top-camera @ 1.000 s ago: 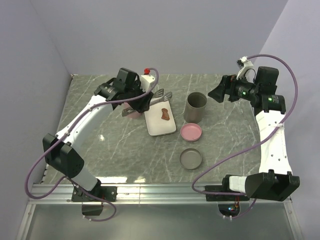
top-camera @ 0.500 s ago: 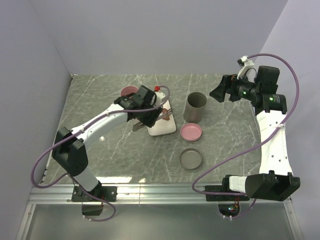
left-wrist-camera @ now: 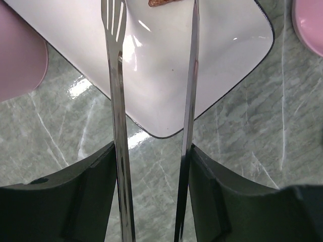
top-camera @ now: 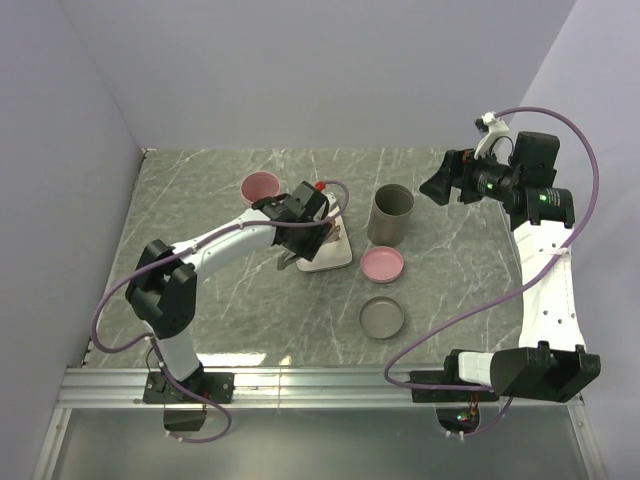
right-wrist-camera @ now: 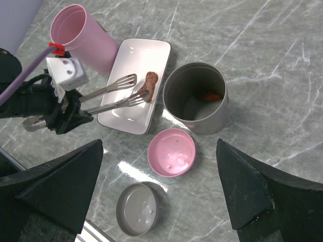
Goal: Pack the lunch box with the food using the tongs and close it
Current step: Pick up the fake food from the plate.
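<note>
My left gripper [left-wrist-camera: 151, 196] is shut on the tongs [left-wrist-camera: 117, 101], one black finger pressing each silver arm. The tongs stand spread over the white plate [left-wrist-camera: 217, 55]. The reddish-brown meat strip [right-wrist-camera: 150, 84] lies on that plate at the tong tips, and its near end lies between them, touching neither. The grey cylindrical lunch box [right-wrist-camera: 194, 98] stands right of the plate with a reddish piece of food [right-wrist-camera: 209, 96] inside. Its pink lid [right-wrist-camera: 171, 152] and grey lid [right-wrist-camera: 137, 208] lie on the table. My right gripper [right-wrist-camera: 159, 146] hangs open, high above them, holding nothing.
A pink cup [top-camera: 260, 187] stands left of the plate, close behind my left wrist [top-camera: 300, 215]. The marble table [top-camera: 220, 290] ends at a metal rail along the near edge. Walls close in the left and back sides.
My left arm has swung right and nearer, from over the pink cup to the plate's left end, bringing the tong tips up to the meat strip. The right arm has not moved.
</note>
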`<state>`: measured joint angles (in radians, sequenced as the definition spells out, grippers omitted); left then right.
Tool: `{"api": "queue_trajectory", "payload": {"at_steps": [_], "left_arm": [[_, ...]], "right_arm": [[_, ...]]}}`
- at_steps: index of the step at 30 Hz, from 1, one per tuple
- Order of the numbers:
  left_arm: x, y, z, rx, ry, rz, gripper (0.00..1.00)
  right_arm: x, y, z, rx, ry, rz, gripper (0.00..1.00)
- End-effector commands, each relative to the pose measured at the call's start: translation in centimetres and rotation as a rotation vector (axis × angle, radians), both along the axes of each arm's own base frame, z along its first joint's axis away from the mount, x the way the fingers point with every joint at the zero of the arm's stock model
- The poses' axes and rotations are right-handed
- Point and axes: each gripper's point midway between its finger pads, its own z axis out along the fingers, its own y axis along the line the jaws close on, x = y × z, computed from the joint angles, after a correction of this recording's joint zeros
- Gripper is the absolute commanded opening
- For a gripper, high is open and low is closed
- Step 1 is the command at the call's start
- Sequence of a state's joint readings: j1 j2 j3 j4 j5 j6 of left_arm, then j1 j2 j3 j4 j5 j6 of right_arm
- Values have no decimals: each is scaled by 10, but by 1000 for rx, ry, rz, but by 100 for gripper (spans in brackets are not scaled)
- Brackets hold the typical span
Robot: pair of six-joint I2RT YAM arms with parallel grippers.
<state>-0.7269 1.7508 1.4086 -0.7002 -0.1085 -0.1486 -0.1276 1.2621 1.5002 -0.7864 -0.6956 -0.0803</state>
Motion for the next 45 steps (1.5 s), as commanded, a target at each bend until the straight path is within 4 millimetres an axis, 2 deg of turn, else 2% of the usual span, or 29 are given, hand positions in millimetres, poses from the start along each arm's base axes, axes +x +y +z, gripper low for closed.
{"api": "queue_trajectory", "payload": {"at_steps": [1,10,20,27,37,45], "left_arm": [[16,-14,17,-38,-62,26,59],[17,-19,6,-10,-40,20,59],[1,0,2,45,-14,-13,57],[-9,6,0,47,18,-43,54],[-6,-5,10,17,14,-65,56],[-5,-12,6,34,12,-57,57]], "right_arm": [[3,-1,13,-19,-51,5,100],[5,-2,13,-24,-52,3,100],[6,-1,14,-20,-53,7,100],[5,-1,13,-24,-53,6,100],[4,-1,11,-23,-51,7,100],[4,-1,10,-24,-53,6,100]]}}
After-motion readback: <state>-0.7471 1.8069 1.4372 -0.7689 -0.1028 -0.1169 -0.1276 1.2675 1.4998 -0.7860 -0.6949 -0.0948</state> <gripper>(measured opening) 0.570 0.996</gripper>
